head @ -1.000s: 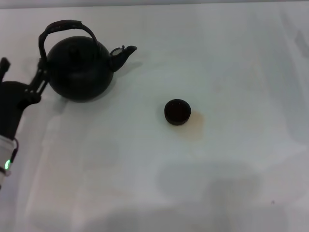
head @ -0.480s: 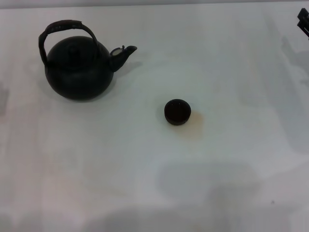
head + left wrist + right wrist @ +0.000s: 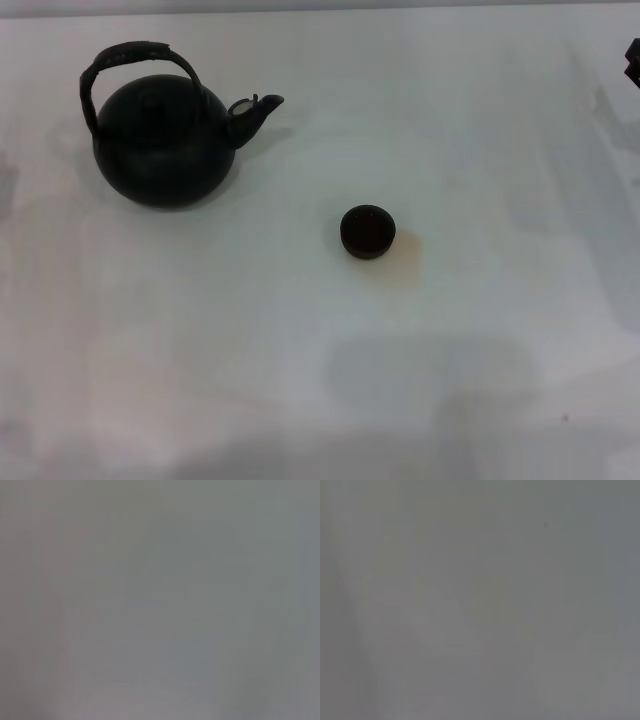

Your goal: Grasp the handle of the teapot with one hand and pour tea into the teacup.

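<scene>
The matte black teapot stands upright at the far left of the white table, with its stubby spout pointing right. Its rough arched handle loops over the top and nothing holds it. The small dark teacup sits near the table's middle, to the right of the teapot and nearer to me, well apart from it. Only a dark sliver of my right gripper shows at the far right edge of the head view. My left gripper is out of view. Both wrist views show only blank grey surface.
A faint brownish stain lies on the table just right of the teacup. Soft shadows fall across the near part of the table.
My left arm, which stood beside the teapot's left side a second ago, has drawn back out of view. A bit of my right gripper has appeared at the far right edge.
</scene>
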Robot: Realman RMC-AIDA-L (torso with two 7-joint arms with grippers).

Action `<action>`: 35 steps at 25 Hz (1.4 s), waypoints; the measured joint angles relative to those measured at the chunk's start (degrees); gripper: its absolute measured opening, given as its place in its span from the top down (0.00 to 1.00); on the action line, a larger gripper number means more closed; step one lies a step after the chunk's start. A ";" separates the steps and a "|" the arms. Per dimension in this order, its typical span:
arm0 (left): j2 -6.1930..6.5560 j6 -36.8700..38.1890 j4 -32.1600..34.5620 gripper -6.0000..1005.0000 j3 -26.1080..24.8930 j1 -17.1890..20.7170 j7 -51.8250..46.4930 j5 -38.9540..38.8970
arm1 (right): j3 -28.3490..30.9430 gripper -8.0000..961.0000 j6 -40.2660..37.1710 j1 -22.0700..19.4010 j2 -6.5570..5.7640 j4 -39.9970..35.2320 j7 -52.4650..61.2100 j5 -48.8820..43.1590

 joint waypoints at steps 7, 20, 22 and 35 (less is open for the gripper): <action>0.00 -0.22 -0.05 0.12 -0.09 -0.27 -0.03 -0.05 | -0.02 0.12 0.87 -0.12 0.00 -0.01 0.00 -0.09; 0.01 -0.26 -2.12 0.12 -0.26 -0.71 0.18 -0.12 | 0.14 0.12 0.79 -0.15 -0.09 -0.59 0.00 0.47; 0.05 -0.27 -2.31 0.12 -0.54 -0.83 0.16 -0.24 | 0.19 0.12 0.69 -0.06 -0.14 -0.64 0.00 0.48; 0.09 -1.09 -2.90 0.12 -0.70 -2.39 0.02 -2.15 | 0.25 0.12 0.44 -0.35 -0.25 -0.52 0.00 0.53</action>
